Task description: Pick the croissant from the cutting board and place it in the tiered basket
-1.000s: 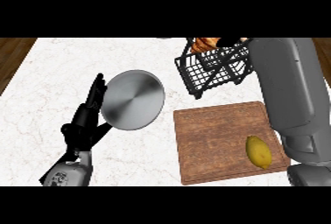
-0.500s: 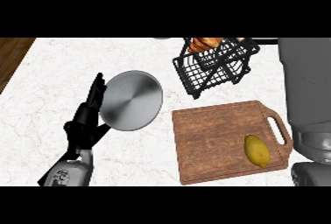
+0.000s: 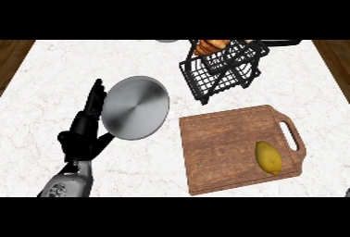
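The croissant [image 3: 212, 46], orange-brown, lies in the upper tier of the black wire tiered basket [image 3: 222, 74] at the back of the counter, partly cut off by the view's top. The wooden cutting board [image 3: 226, 150] lies at the front right and carries only a yellow lemon [image 3: 269, 157]. My left hand [image 3: 83, 134] rests open at the left, fingers up, beside a round silver plate. My right hand does not show in the head view.
The round silver plate [image 3: 135, 107] lies left of centre, touching or just beside my left fingers. The white marble counter [image 3: 54, 69] ends at wooden floor strips at both upper corners.
My right forearm has drawn back from beside the basket and left the view at the right. The croissant stays in the basket. My left hand has moved slightly to the left.
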